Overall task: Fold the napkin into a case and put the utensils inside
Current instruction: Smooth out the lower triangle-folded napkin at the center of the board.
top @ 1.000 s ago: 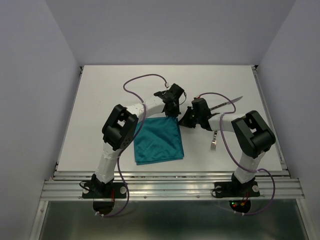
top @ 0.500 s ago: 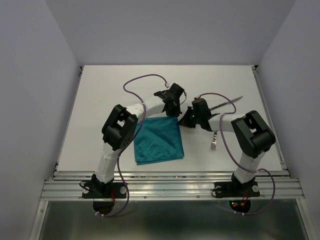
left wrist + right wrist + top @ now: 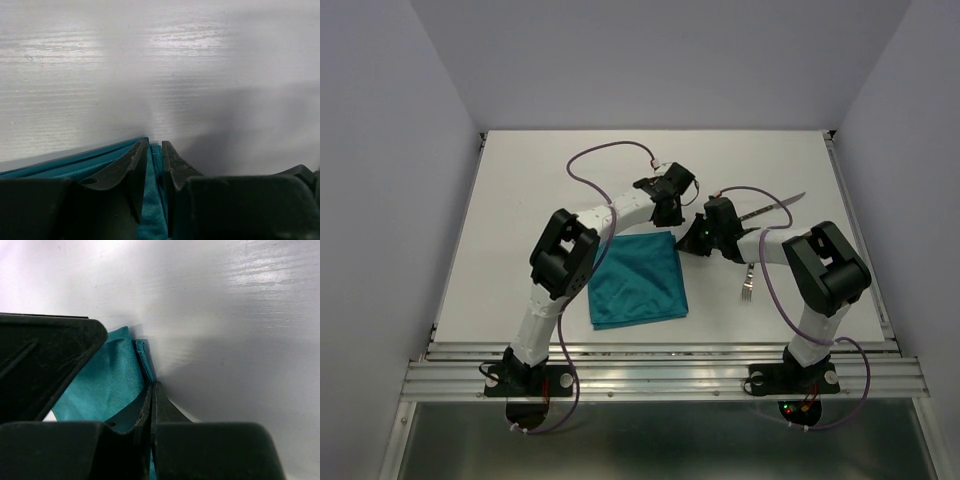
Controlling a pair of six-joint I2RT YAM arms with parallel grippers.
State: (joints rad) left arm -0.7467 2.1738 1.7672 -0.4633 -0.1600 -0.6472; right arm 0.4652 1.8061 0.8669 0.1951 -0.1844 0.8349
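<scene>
Top external view: my teal napkin lies folded into a rough square on the white table, near the middle, with both claws at its far right corner. The left claw is narrowly parted, cloth edge in the gap. The right claw is pinched shut with a teal sliver between the fingers, so I reckon it's gripping. We're mid-fold, and the next move is folding it narrower. The cloth's soft, matte and thinly layered. The slim shiny fork and dark-handled knife wait on the right.
</scene>
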